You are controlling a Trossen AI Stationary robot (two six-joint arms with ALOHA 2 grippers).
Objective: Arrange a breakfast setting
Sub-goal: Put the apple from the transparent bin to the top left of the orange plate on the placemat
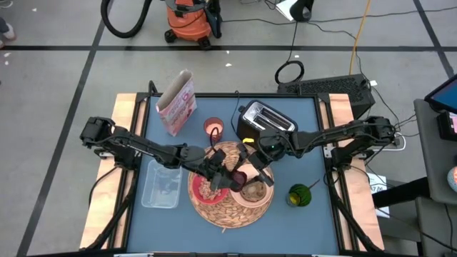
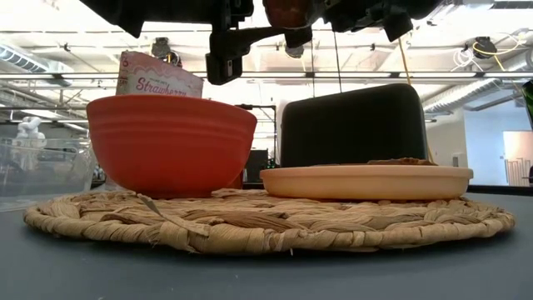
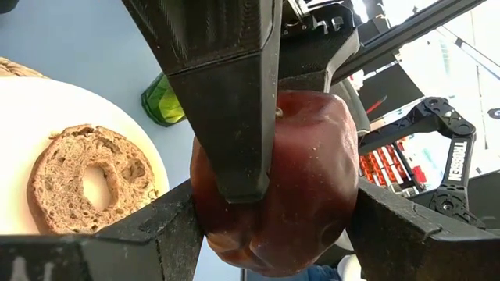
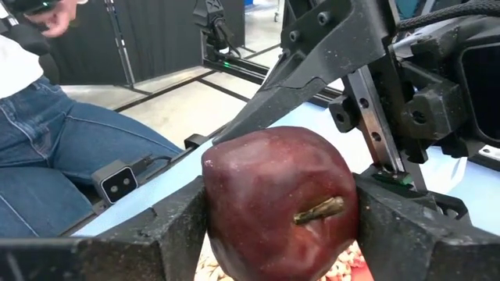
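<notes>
The dark red fruit (image 3: 305, 179) hangs in the air above the woven straw mat (image 1: 227, 208), with both grippers on it. My left gripper (image 1: 230, 175) comes from the table's left and my right gripper (image 1: 247, 170) from the right. They meet over the mat. The red bowl (image 2: 171, 143) and the cream plate (image 2: 366, 180) stand on the mat (image 2: 266, 223). The browned round toast (image 3: 92, 181) lies flat on the plate (image 3: 23, 117). My left gripper pinches the fruit by two opposite sides (image 3: 205, 204) between its two fingers (image 3: 156, 238). It comes nearly level from the table's left. The fruit is lifted clear above the mat. My right gripper has its two fingers (image 4: 160, 226) against two other opposite sides of the fruit (image 4: 215, 204). It comes nearly level from the table's right, and the stem (image 4: 319, 209) faces back toward the wrist. One of its fingers (image 3: 226, 101) lies across the fruit beside the left gripper's fingers.
A black toaster (image 1: 265, 118), a strawberry cereal box (image 1: 176, 106) and a small red cup (image 1: 213, 128) stand at the back. A clear plastic tub (image 1: 161, 185) lies left of the mat, a green thing (image 1: 300, 195) right of it. A person in jeans (image 4: 70, 148) sits beyond the table.
</notes>
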